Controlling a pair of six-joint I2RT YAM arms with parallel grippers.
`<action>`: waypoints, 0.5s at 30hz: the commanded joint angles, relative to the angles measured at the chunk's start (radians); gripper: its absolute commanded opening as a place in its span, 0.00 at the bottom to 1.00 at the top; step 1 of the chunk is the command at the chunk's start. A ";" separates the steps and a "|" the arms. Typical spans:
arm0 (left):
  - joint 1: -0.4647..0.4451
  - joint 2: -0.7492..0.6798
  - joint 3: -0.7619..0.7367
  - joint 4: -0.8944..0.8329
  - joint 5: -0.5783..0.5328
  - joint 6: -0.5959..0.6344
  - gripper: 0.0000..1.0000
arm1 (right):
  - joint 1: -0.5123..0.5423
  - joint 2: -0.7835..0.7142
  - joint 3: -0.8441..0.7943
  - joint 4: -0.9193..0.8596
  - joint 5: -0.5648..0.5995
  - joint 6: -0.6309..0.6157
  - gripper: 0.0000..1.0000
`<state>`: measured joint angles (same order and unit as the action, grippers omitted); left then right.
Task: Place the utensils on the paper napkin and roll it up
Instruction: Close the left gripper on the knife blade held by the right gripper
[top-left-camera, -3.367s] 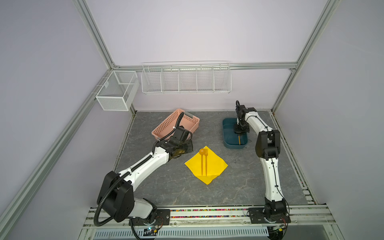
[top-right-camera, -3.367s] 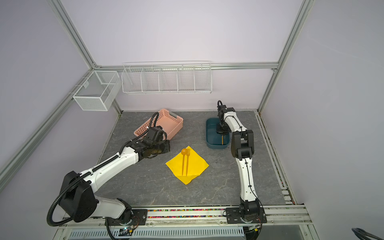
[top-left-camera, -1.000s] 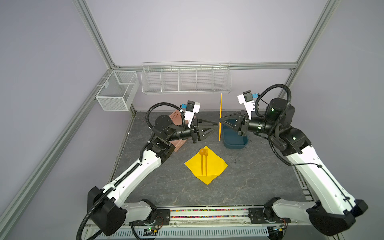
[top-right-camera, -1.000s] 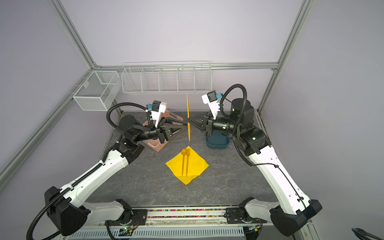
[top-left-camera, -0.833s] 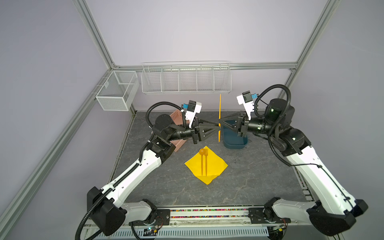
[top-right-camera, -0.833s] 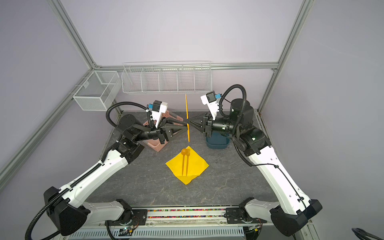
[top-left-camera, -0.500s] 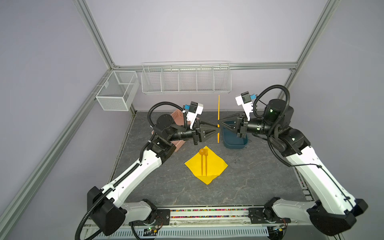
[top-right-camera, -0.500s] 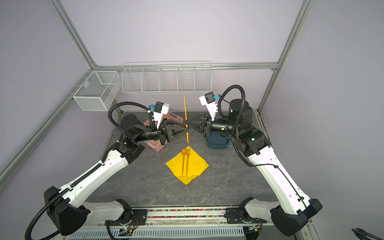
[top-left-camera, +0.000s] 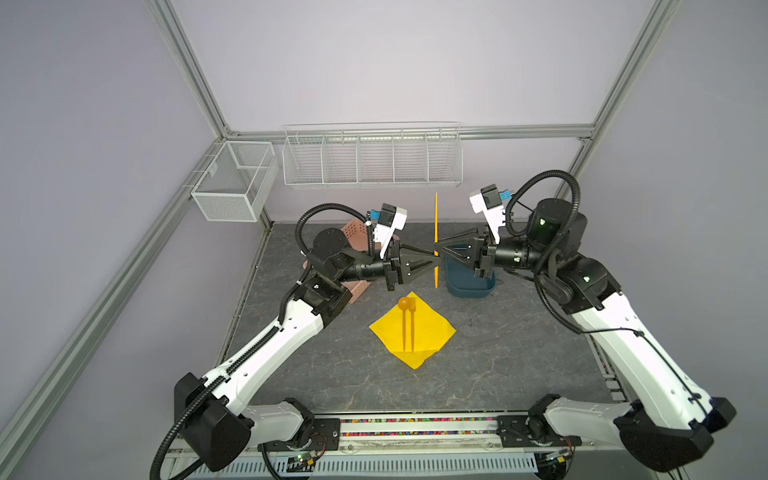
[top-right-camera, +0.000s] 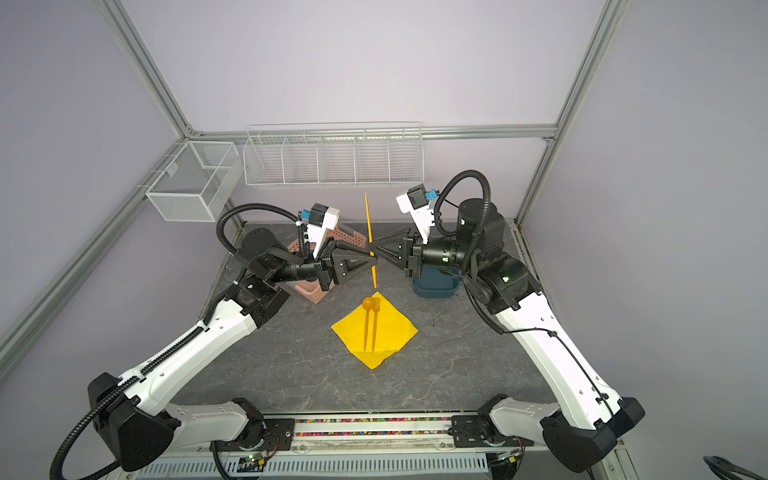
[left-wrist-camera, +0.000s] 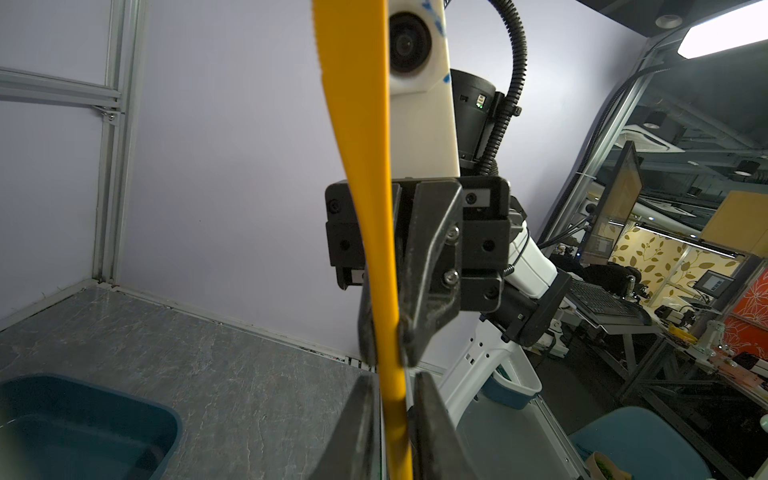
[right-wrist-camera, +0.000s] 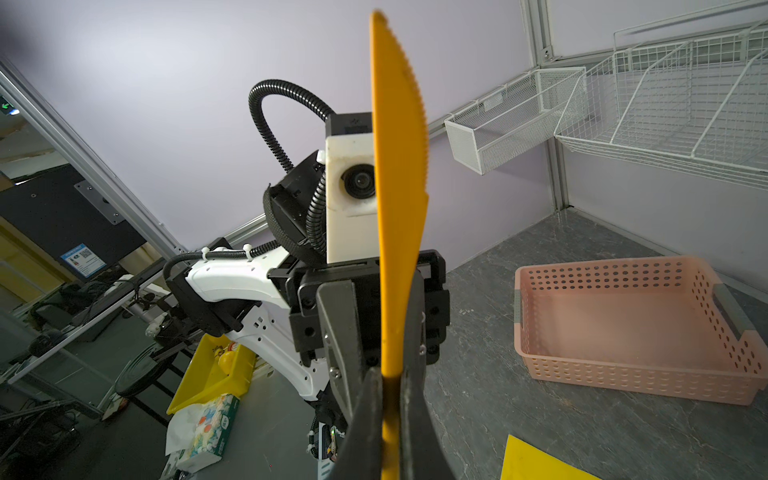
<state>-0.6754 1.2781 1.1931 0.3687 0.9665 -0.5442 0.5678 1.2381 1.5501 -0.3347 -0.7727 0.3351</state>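
I held the knife (top-left-camera: 436, 232) upright in mid-air, just far of the napkin (top-left-camera: 430, 332), where spoon (top-left-camera: 402, 322) and fork (top-left-camera: 412, 326) lay side by side. My right gripper (top-left-camera: 436, 252) was clamped on its handle. My left gripper (top-left-camera: 435, 261) flanked the handle just beneath, and I could not tell if it pinched. Had the right let go before the left bit firmly, the knife could have slipped, swung and fallen off the napkin or knocked the others.

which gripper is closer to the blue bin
Right. The right gripper hangs just above and left of the blue bin; the left gripper faces it across the knife, farther left.
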 joint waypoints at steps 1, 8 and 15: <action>-0.005 -0.024 0.019 0.017 0.023 0.001 0.18 | 0.010 -0.028 0.017 -0.006 -0.035 -0.028 0.08; -0.005 -0.022 0.023 0.004 0.020 0.010 0.14 | 0.012 -0.028 0.022 -0.027 -0.040 -0.040 0.08; -0.005 -0.020 0.031 -0.019 0.008 0.032 0.08 | 0.013 -0.034 0.022 -0.043 -0.029 -0.054 0.08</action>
<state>-0.6773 1.2694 1.1934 0.3553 0.9771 -0.5373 0.5716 1.2285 1.5520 -0.3588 -0.7826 0.2996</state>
